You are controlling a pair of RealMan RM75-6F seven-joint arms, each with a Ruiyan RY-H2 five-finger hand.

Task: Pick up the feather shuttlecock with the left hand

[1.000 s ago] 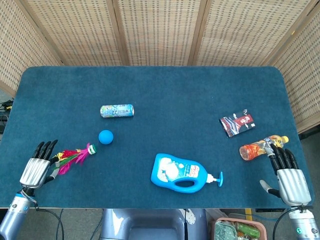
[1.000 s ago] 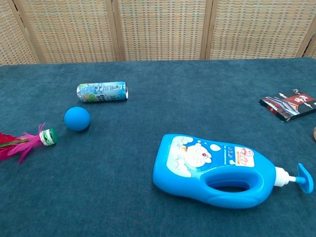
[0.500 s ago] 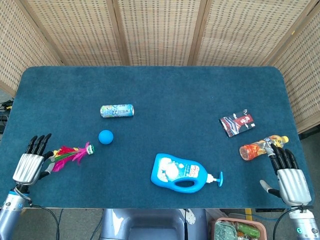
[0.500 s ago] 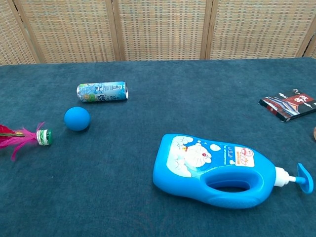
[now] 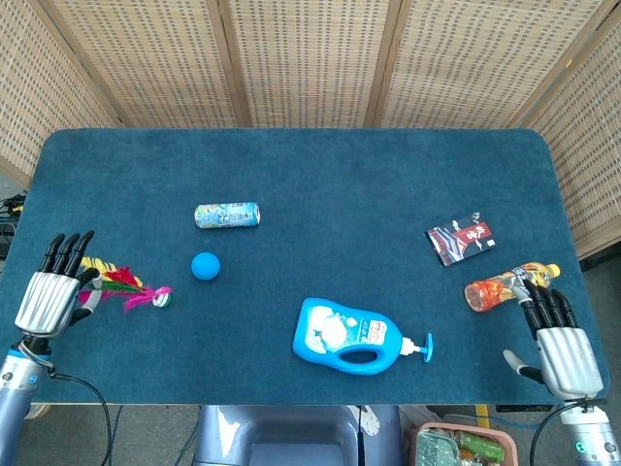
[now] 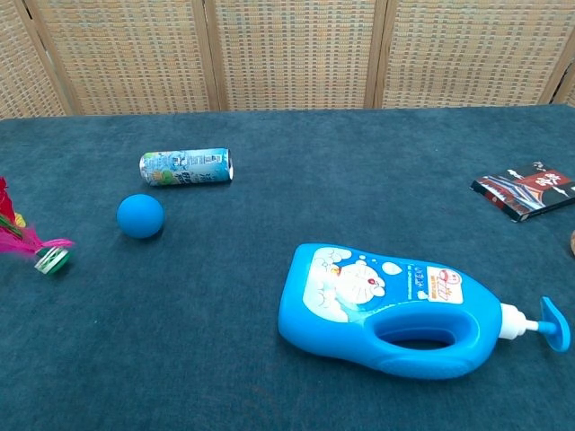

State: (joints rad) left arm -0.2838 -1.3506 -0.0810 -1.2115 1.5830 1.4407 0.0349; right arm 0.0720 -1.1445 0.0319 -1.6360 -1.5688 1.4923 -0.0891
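The feather shuttlecock has pink, red and yellow feathers and a green-white base. It is at the table's front left, feathers toward my left hand, base pointing right. The hand's thumb side touches the feather tips and seems to pinch them, while the other fingers stay stretched out. The chest view shows only the shuttlecock at its left edge, base lowest and hanging just over the cloth. My right hand lies at the front right edge, fingers apart and holding nothing.
A blue ball lies just right of the shuttlecock, with a drink can on its side behind it. A blue detergent bottle lies front centre. An orange bottle and a dark packet are near the right hand.
My left hand has drawn back to the left and away from the front edge. The shuttlecock went with it, swinging so that its base now hangs lower, further from the ball.
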